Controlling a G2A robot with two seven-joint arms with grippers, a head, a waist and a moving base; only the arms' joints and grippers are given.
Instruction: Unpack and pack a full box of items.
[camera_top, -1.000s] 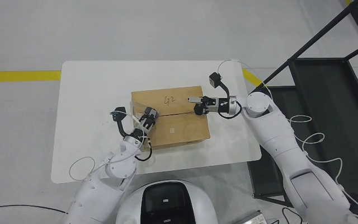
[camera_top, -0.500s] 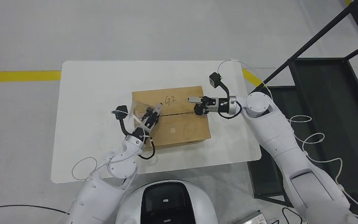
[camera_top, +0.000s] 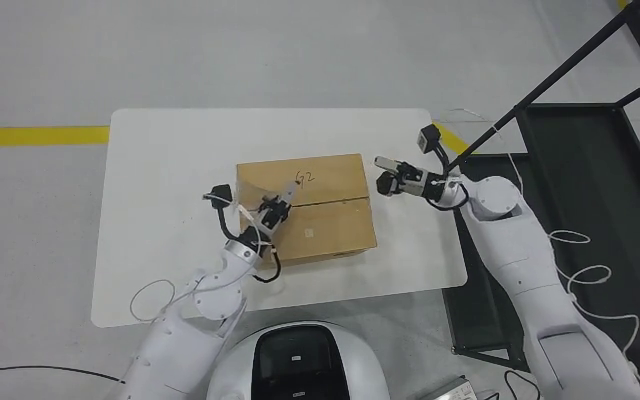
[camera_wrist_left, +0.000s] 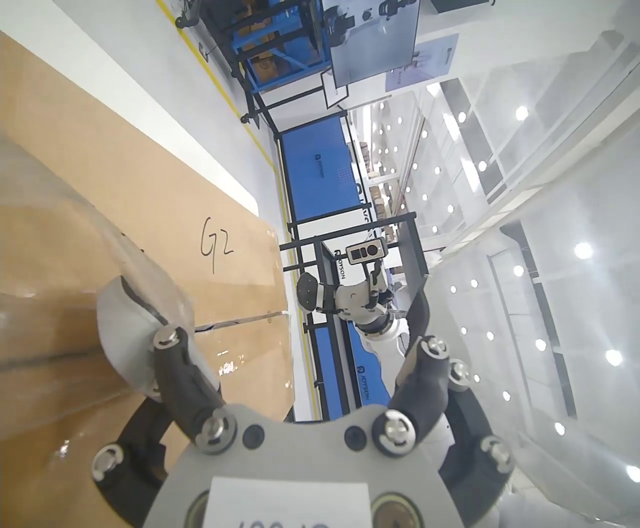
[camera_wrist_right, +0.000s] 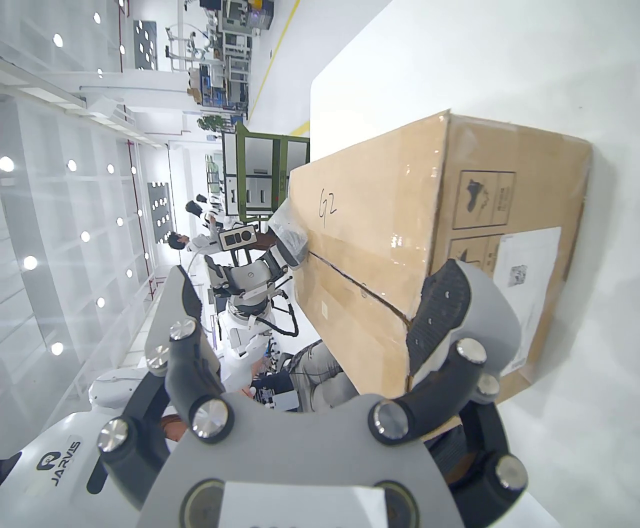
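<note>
Brown cardboard box (camera_top: 325, 225), closed, sits near the middle of the white bench (camera_top: 150, 200), long side across. Its two top flaps meet along a centre seam (camera_top: 335, 203); a handwritten mark is on the far flap.

Left claw (camera_top: 277, 210) is over the box top at the left end of the seam. Its jaws are spread wide, and one finger (camera_wrist_left: 125, 320) lies low against the cardboard. A loose strip of clear packing tape (camera_wrist_right: 287, 220) is lifted and bunched up beside that finger. It looks draped on the finger rather than pinched; nothing is between the jaws.

Right claw (camera_top: 380, 173) hangs just off the right end of the box, near the seam's end and not touching the box. Its jaws are wide apart and empty.

Step in hand, by my reading: the very start of the unpacking, with the sealing tape being worked off the seam. The flaps are down and nothing is out yet, so nearly all the task lies ahead.

Next move calls for:
- the left claw to leave the lifted tape at the left and move over to the right end of the box top;
- the right claw to keep drawing back away from the box;
- a flap edge then to be caught and raised.

Risk: thin tape may slip or tear.
</note>
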